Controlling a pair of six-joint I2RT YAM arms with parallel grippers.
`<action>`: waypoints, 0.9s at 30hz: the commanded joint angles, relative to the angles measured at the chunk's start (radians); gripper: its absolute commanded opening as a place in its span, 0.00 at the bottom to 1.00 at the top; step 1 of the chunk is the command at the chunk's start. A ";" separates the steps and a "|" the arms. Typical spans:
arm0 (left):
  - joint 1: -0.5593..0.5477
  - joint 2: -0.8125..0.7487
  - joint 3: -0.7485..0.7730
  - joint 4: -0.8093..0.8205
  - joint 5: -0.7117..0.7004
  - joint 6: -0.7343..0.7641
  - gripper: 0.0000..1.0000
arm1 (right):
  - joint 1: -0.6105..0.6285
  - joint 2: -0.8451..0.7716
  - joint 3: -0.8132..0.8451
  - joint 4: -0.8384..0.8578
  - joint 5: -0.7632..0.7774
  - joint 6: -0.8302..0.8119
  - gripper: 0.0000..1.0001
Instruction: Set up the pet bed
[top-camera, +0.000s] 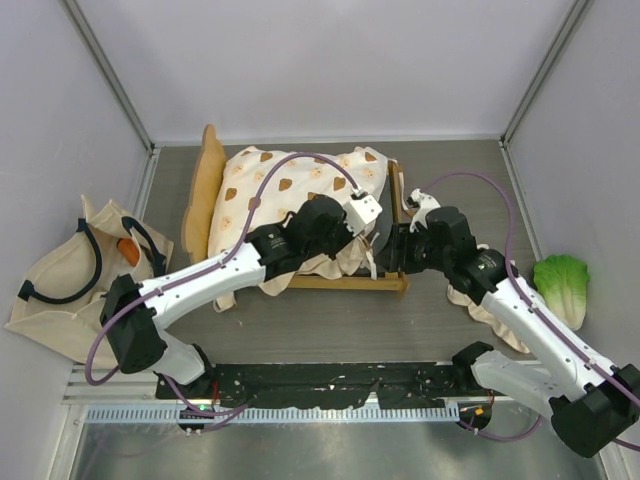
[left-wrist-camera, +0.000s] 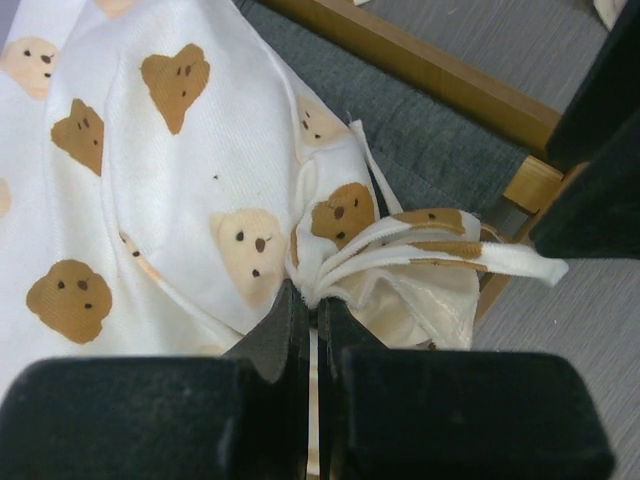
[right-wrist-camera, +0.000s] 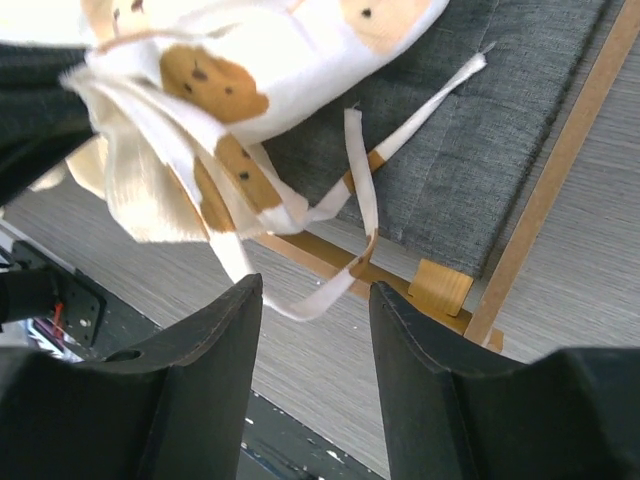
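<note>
The pet bed's light-wood frame (top-camera: 208, 190) lies on the table with its headboard at the left. A cream bear-print cushion (top-camera: 290, 185) is spread over most of it. At the bed's right end, my left gripper (top-camera: 368, 232) is shut on the cushion's bunched corner (left-wrist-camera: 330, 250), and white tie strips (left-wrist-camera: 470, 255) fan out from the pinch. The grey fabric base (left-wrist-camera: 420, 140) and a wood rail (left-wrist-camera: 430, 75) show beyond it. My right gripper (right-wrist-camera: 315, 290) stands open just to the right of that lifted corner (right-wrist-camera: 210, 90). A loose tie strip (right-wrist-camera: 358, 170) hangs down near its fingertips, and nothing is gripped.
A beige tote bag (top-camera: 60, 280) with black handles lies at the left wall, an orange item (top-camera: 128, 250) at its mouth. A green lettuce toy (top-camera: 563, 285) lies at the right wall. A cream cloth (top-camera: 490, 315) lies under the right arm. Walls close in three sides.
</note>
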 joint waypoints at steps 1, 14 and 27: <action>0.027 -0.007 0.054 -0.012 -0.018 -0.048 0.00 | 0.039 -0.035 -0.020 0.043 0.072 -0.051 0.53; 0.046 -0.011 0.066 -0.017 -0.009 -0.062 0.00 | 0.079 -0.063 -0.101 0.157 0.052 -0.044 0.57; 0.079 -0.026 0.054 0.008 0.025 -0.099 0.00 | 0.101 0.025 -0.126 0.352 -0.045 -0.017 0.22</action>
